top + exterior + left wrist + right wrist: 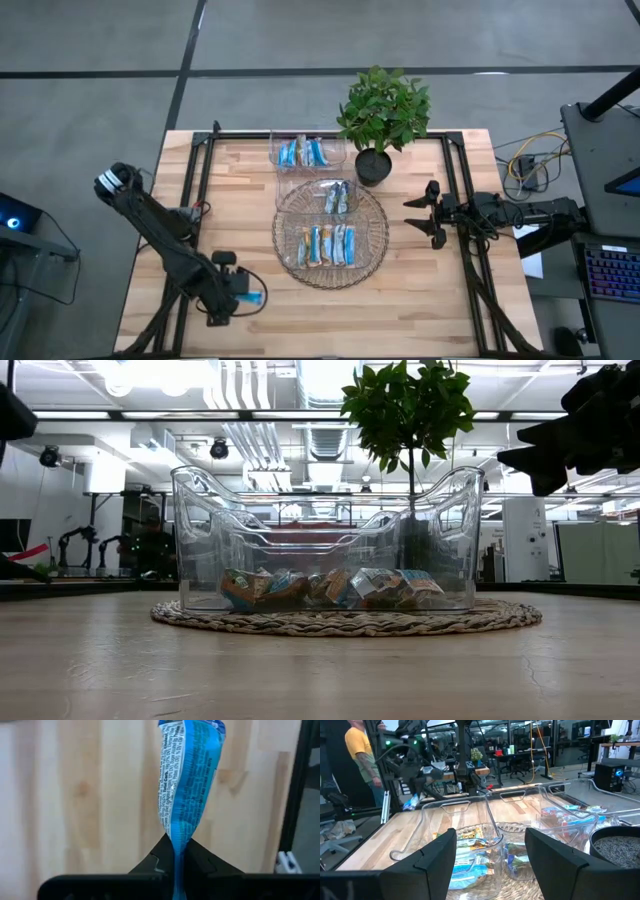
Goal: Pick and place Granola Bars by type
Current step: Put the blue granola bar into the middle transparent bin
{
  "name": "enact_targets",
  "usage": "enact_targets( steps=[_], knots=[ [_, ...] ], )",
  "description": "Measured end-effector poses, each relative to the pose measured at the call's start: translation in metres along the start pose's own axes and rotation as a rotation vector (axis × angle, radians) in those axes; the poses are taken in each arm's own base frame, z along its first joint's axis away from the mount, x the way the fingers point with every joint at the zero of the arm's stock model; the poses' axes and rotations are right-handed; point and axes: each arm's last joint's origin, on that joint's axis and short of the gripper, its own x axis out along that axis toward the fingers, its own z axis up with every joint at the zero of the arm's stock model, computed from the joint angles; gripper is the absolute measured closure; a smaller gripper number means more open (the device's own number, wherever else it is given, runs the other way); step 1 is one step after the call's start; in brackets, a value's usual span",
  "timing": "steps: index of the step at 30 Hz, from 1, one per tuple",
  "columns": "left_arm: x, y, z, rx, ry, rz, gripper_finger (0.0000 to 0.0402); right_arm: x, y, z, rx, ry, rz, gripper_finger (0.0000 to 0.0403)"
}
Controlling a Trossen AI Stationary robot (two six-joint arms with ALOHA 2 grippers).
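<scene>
Gripping a blue granola bar (187,775) by its crimped end, your left gripper (247,297) hovers near the table's (420,290) front-left corner; right gripper (428,214) waits released beside the woven mat (378,245).

a round woven mat (372,262) lies mid-table under two clear bins (284,246), with a third bin (277,152) at the far edge. a potted plant (383,112) stands right of that far bin, and a person in a yellow shirt (361,750) stands beyond the table (430,290).

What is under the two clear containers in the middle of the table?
A round woven mat lies under both clear containers, which hold wrapped granola bars. The mat's middle shows only dimly through the bars and plastic.
</scene>
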Motion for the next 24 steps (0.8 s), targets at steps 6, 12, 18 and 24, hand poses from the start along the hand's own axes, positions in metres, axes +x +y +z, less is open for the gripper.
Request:
enact_targets(
  steps=[6, 12, 18, 24],
  knots=[
    [-0.027, 0.023, -0.010, -0.022, -0.024, 0.085, 0.0401, 0.000, 0.000, 0.000, 0.000, 0.000, 0.000, 0.0179],
    [-0.048, 0.047, -0.012, -0.074, -0.073, 0.158, 0.0401, 0.000, 0.000, 0.000, 0.000, 0.000, 0.000, 0.0179],
    [-0.060, 0.076, 0.000, -0.195, -0.165, 0.224, 0.0401, 0.000, 0.000, 0.000, 0.000, 0.000, 0.000, 0.0179],
    [-0.064, 0.111, 0.025, -0.362, -0.203, 0.287, 0.0401, 0.000, 0.000, 0.000, 0.000, 0.000, 0.000, 0.0179]
  ],
)
